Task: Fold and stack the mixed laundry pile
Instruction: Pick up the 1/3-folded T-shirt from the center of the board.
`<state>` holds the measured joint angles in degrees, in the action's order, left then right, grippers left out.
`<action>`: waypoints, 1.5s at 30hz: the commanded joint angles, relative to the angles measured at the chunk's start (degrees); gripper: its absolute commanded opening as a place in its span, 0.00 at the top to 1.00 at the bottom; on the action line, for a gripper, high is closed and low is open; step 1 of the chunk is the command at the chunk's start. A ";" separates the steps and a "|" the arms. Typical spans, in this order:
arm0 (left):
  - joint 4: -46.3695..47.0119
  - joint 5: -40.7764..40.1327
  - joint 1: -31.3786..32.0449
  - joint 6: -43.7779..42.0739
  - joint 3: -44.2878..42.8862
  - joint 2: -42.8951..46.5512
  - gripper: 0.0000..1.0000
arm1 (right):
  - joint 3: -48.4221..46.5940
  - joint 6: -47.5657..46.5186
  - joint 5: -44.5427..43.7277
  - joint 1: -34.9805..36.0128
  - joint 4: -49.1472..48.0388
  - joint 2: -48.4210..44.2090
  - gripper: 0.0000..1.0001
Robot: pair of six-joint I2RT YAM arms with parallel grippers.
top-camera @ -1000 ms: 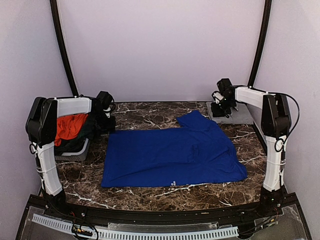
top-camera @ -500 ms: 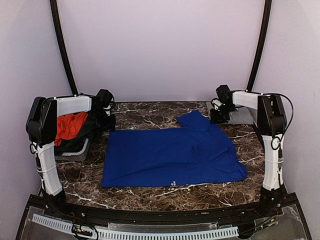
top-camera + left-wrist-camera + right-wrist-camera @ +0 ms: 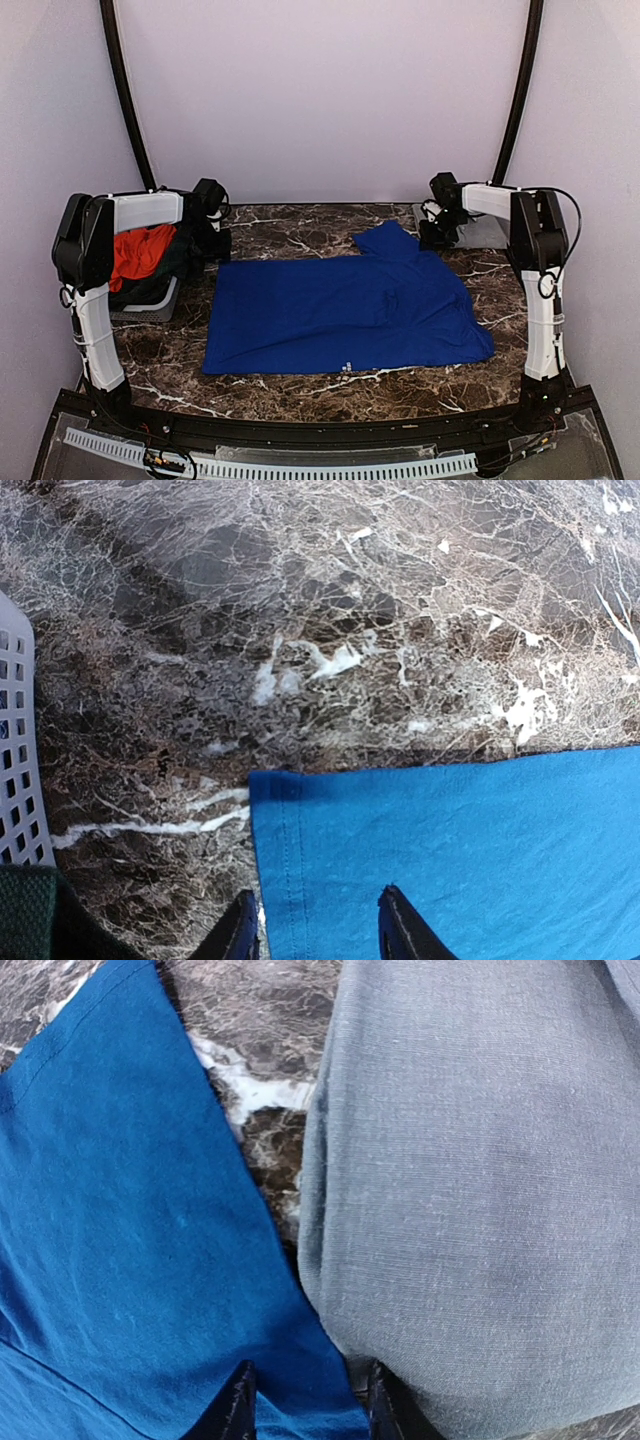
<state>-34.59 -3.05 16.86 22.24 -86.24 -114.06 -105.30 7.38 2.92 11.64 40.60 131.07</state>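
A royal-blue T-shirt (image 3: 340, 310) lies spread flat on the marble table. My left gripper (image 3: 213, 245) hangs low over its far-left corner. In the left wrist view the left gripper (image 3: 318, 935) is open, one finger on each side of the T-shirt's (image 3: 450, 850) stitched hem. My right gripper (image 3: 437, 235) sits at the far-right sleeve. The right wrist view shows the right gripper (image 3: 308, 1408) open over the edge of that blue sleeve (image 3: 130, 1240), right beside a folded grey shirt (image 3: 480, 1180). A red-orange garment (image 3: 140, 250) and dark cloth (image 3: 185, 252) fill the basket at left.
The small grey basket (image 3: 150, 305) stands at the table's left edge, and its perforated wall (image 3: 15, 750) shows in the left wrist view. The grey shirt (image 3: 485, 232) rests at the far right corner. Bare marble (image 3: 300, 225) lies behind the T-shirt.
My right gripper has moved down to the blue sleeve, and its jaws have opened. The left arm has stayed put.
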 commanded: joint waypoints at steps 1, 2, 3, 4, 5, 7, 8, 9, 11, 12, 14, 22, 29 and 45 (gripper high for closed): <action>-1.18 0.05 -0.34 -0.26 -1.74 -0.02 0.60 | -2.90 -0.13 0.06 0.05 0.49 2.09 0.67; -1.25 0.06 -0.34 -0.26 -1.74 -0.07 0.60 | -3.52 -0.21 0.37 0.05 1.06 2.62 0.68; -1.30 -0.01 -0.34 -0.27 -1.81 -0.04 0.60 | -4.07 -0.30 0.60 0.05 1.44 3.18 0.70; -1.34 -0.02 -0.34 -0.31 -1.82 -0.14 0.60 | -4.43 -0.34 0.82 0.03 1.76 3.53 0.72; -1.35 -0.02 -0.34 -0.39 -1.83 -0.12 0.60 | -4.62 -0.40 1.10 0.03 1.99 3.87 0.72; -1.31 -0.05 -0.34 -0.44 -1.90 -0.22 0.60 | -4.47 -0.56 2.16 0.05 2.12 4.06 0.74; -1.35 -0.04 -0.41 -0.44 -2.02 -0.40 0.60 | -4.28 -0.75 2.73 0.03 2.15 4.10 0.76; -1.40 0.08 -0.42 -0.44 -2.06 -0.43 0.60 | -4.11 -0.86 3.25 0.09 2.40 4.03 0.78; -1.48 0.26 -0.55 -0.44 -2.15 -0.61 0.60 | -3.82 -1.02 3.97 0.21 3.07 3.82 0.79; -1.52 0.29 -0.65 -0.44 -2.24 -0.63 0.60 | -3.64 -1.02 4.05 0.22 3.23 3.66 0.79; -1.61 0.24 -0.80 -0.52 -2.38 -0.64 0.60 | -3.54 -1.13 4.28 0.33 4.03 3.44 0.79; -1.85 0.12 -1.02 -0.53 -2.80 -0.70 0.60 | -2.08 -0.78 3.14 0.31 3.39 -0.08 1.00; -2.35 0.06 -1.54 -0.44 -2.80 -0.73 0.60 | -3.53 -1.00 3.10 0.30 2.91 -3.38 1.00; -2.46 0.11 -2.78 -1.78 -2.37 -1.86 0.63 | -1.93 -1.27 3.07 0.21 2.05 -5.60 1.00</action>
<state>-35.14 -2.39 15.16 21.78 -87.39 -115.44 -108.18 6.28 6.07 11.64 43.38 127.92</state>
